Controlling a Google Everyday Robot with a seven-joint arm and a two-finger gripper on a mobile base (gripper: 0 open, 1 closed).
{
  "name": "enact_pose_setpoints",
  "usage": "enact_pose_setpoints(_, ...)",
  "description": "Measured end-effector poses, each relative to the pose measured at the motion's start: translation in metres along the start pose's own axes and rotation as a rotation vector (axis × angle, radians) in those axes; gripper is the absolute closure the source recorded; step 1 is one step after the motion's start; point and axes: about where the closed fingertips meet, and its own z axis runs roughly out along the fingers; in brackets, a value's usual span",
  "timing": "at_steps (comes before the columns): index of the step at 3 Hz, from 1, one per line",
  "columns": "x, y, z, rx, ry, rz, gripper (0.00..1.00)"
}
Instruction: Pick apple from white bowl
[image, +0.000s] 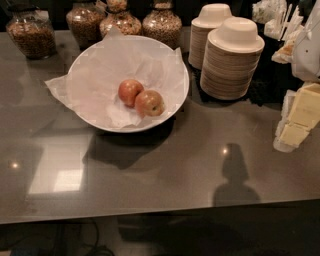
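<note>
The white bowl (85, 65) is wide and shallow, lined with crinkled white tissue, and stands on the dark counter left of centre. Two apples lie side by side and touching in its front right part. The apple (149, 103) with yellowish-green streaks is the right one. A more even pink-red apple (129, 91) lies just left of and behind it. My gripper (296, 122), cream-yellow on a white arm (306, 45), is at the right edge of the view. It hangs over the counter well to the right of the bowl and holds nothing that I can see.
Two stacks of small cream disposable bowls (231, 57) stand just to the right of the white bowl. Several glass jars of cereal (32, 32) line the back edge. The counter's front edge (160, 212) runs across the lower view.
</note>
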Motion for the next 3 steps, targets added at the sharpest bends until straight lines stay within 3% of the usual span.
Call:
enact_pose_setpoints(2, -0.013, -0.001, 0.001, 0.012, -0.028, -0.016, 0.0)
enact_pose_setpoints(3, -0.053, -0.001, 0.011, -0.006, -0.062, -0.091, 0.0)
